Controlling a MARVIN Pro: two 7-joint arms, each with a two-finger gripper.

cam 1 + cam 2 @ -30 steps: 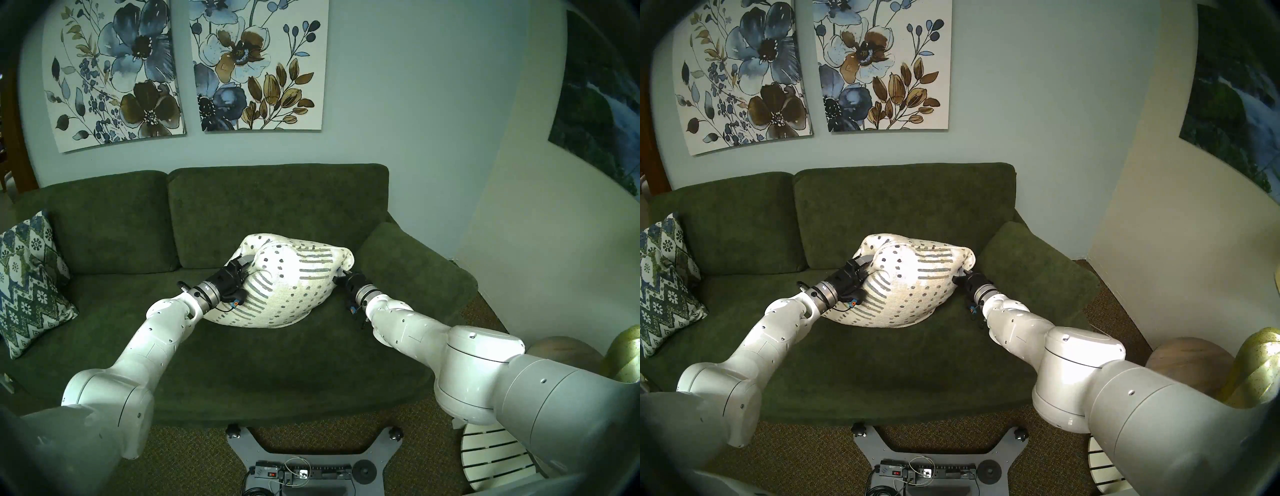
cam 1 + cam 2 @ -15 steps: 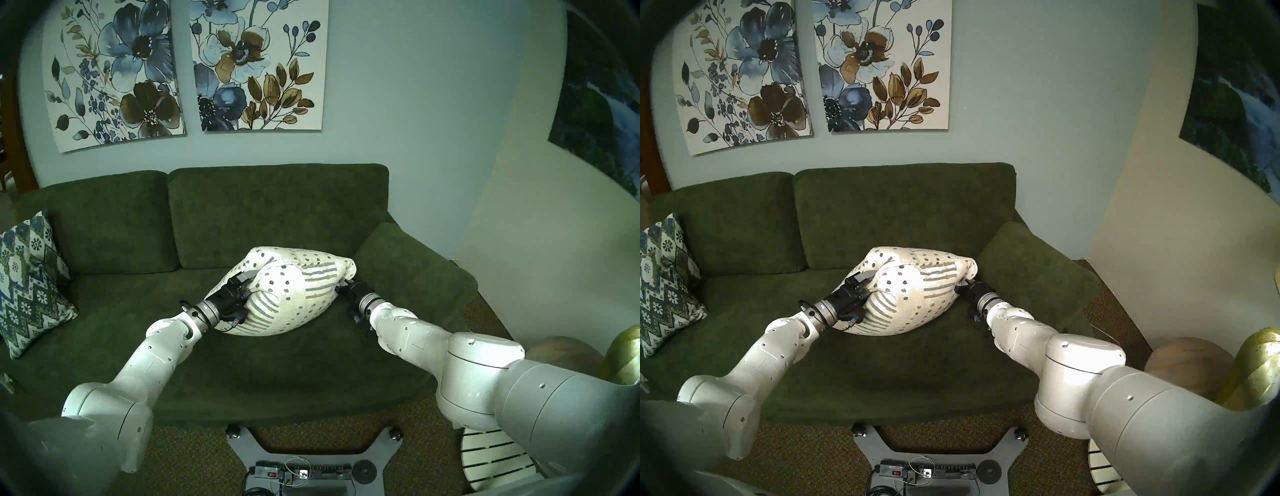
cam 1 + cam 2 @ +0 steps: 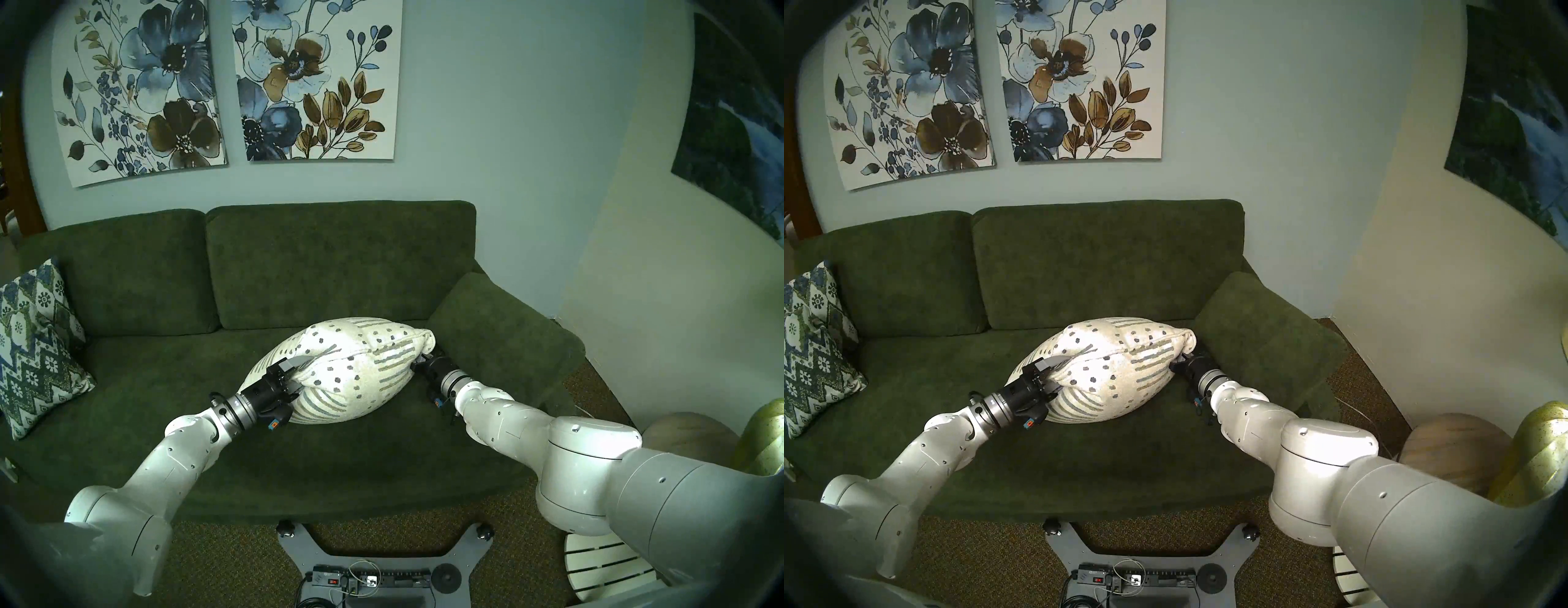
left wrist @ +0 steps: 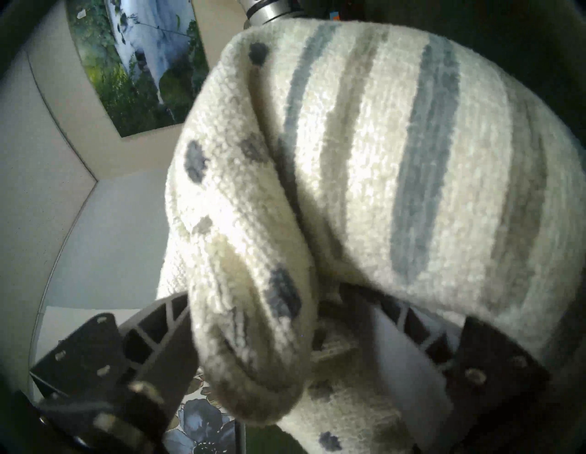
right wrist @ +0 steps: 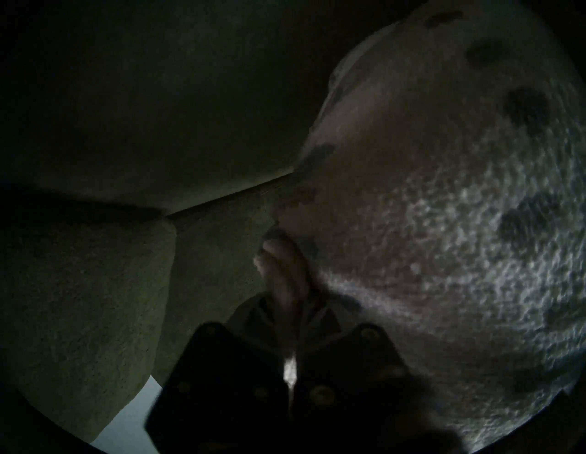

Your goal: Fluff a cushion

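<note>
Both arms are glossy white with rounded joints and small dark screws along the shells. Each wrist ends in a silver metal ring, then a black gripper body with ribbed grey fingers. A small orange-blue connector hangs under each wrist

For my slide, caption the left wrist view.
Dotted, striped cream cushion bulging between the left gripper's spread fingers.

The cushion (image 3: pixel 339 373) is showing cream fabric with grey-green dots and blue-grey and olive dash stripes. The sofa (image 3: pixel 339 263) is showing plain dark green, while the pillow (image 3: pixel 38 344) on it is showing blue, green and white zigzags with small flowers. The canvases (image 3: pixel 229 85) are showing blue and brown flowers on white.
</note>
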